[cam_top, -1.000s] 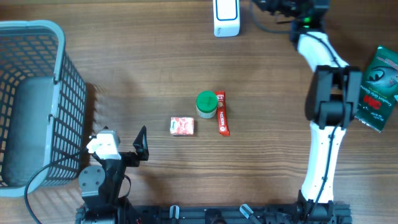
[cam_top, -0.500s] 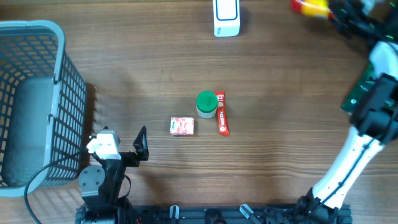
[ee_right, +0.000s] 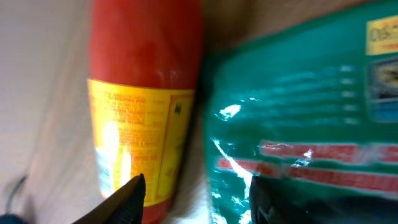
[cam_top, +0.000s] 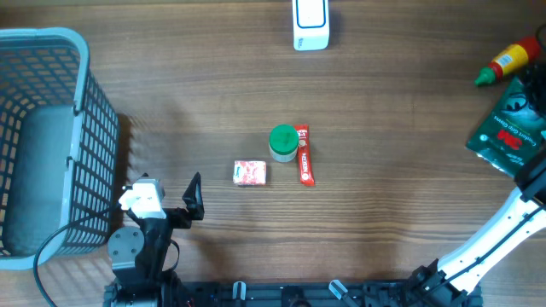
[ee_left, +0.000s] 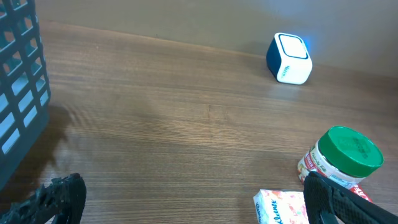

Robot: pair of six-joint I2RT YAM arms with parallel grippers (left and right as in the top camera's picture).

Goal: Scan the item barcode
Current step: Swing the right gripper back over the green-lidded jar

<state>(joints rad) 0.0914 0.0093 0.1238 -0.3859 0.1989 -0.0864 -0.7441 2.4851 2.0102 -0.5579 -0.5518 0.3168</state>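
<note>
At 2 o'clock on the table (cam_top: 213, 85): seemingly between scans.
Overhead: sauce bottle (cam_top: 509, 61) and green packet (cam_top: 510, 132) lie side by side; scanner (cam_top: 310, 24) at 12, basket (cam_top: 51, 36) at 9, no goods visible inside. Left wrist: left claw (ee_left: 193, 208) spread wide, holding nothing. Right wrist: right claw (ee_right: 199, 199) apart above both, clamping neither; next it likely must grip one and face its barcode to the scanner.

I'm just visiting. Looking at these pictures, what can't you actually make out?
- The right gripper: partly beyond the overhead view's right edge; only its fingertips show in the right wrist view.
- Print on the sauce bottle and green packet: blurred in the right wrist view, too small overhead.
- The small packet: cut by the left wrist view's bottom edge.
- Any barcode: none legible in any view.
</note>
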